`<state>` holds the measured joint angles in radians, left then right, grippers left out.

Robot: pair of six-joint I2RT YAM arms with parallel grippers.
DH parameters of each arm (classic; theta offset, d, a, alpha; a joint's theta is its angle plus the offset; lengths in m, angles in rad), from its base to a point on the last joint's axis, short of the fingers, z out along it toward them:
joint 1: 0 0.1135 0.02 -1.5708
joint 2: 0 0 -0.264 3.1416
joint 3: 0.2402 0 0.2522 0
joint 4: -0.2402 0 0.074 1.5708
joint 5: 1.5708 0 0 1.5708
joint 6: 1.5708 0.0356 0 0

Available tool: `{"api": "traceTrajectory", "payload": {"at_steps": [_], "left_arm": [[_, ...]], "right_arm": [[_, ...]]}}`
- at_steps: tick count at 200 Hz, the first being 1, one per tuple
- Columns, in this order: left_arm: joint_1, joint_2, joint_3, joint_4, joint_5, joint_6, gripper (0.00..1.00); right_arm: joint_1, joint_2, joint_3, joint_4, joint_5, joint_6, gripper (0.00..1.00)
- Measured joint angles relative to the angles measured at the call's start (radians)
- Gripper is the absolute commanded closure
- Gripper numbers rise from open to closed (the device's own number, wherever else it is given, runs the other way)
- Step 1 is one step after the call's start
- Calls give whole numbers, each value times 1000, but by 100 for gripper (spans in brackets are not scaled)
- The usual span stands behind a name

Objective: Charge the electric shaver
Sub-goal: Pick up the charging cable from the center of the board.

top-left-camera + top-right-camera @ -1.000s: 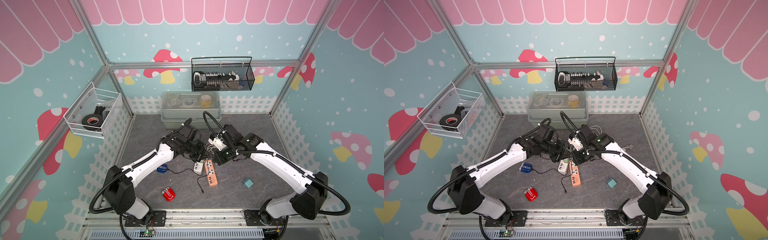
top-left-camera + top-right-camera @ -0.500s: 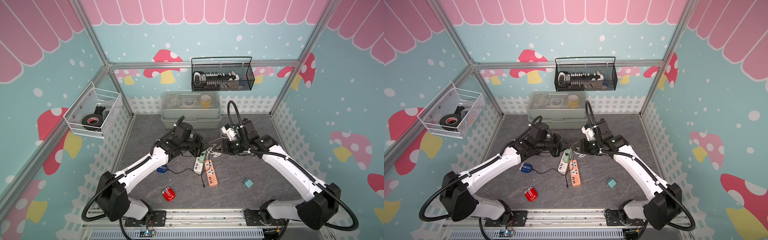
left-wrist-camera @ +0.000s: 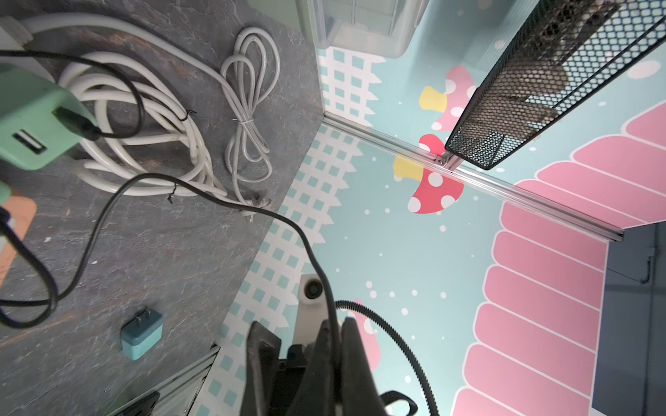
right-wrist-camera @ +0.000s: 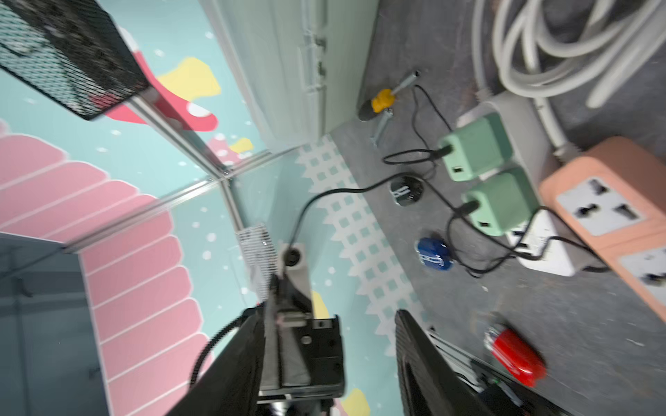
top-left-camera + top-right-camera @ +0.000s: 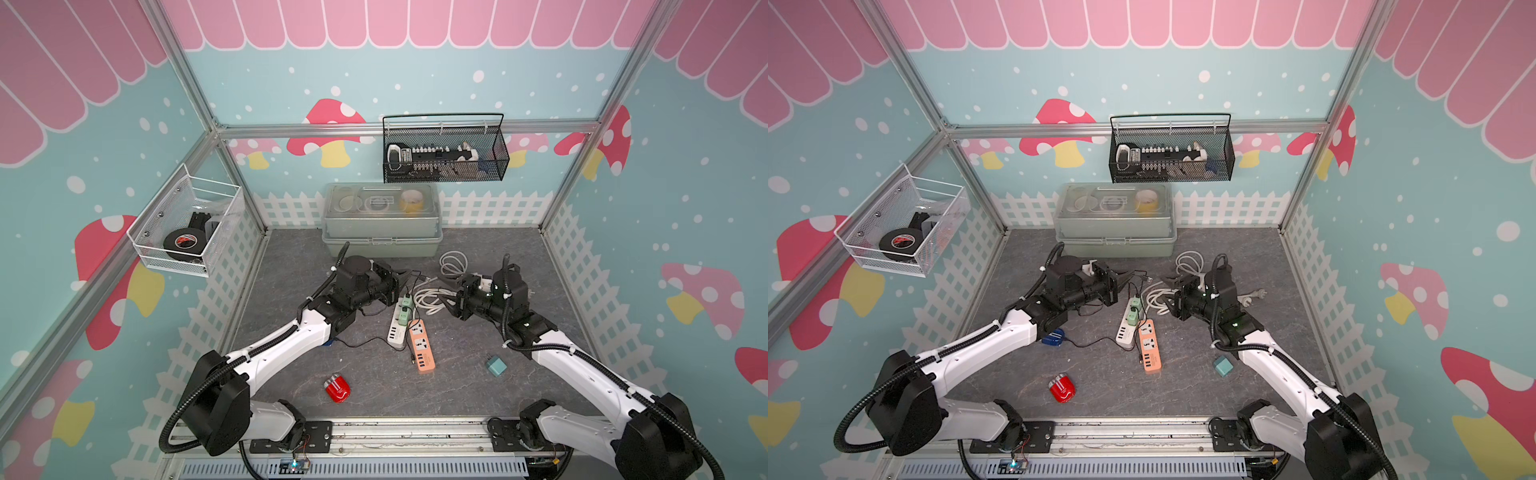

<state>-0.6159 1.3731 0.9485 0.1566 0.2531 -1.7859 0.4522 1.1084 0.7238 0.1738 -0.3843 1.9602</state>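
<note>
Now | left gripper [image 5: 405, 276] pinching the black cable [image 3: 201, 189] | right gripper [image 5: 446, 295] spread wide | red electric shaver [image 5: 337, 388] lying on the surface [image 5: 457, 374] near the front edge, well apart from both grippers.

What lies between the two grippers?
In a top view, the coiled white cord and the thin black cable pinched by the shut left gripper lie between it and the open right gripper.
</note>
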Motion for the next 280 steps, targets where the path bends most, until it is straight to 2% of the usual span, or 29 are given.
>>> {"api": "traceTrajectory", "payload": {"at_steps": [31,91,122,163,223,267,274,280], "left_arm": [[-2,0,-23,45,-19,-14,100],[-8,0,-36,115,-36,-16,100],[-15,0,-48,132,-41,-18,100],[-15,0,-48,146,-44,-21,100],[-16,0,-51,150,-45,-24,100],[-17,0,-51,152,-45,-28,100],[-17,0,-51,152,-45,-30,89],[-17,0,-51,152,-44,-33,75]], "right_arm": [[14,7,13,75,60,71,43],[74,60,55,64,121,108,45],[98,120,107,82,145,113,57],[119,129,112,90,168,118,72],[119,129,111,95,185,119,88],[118,138,111,111,190,122,95],[118,139,111,113,189,121,95],[117,140,111,114,187,121,95]]}}
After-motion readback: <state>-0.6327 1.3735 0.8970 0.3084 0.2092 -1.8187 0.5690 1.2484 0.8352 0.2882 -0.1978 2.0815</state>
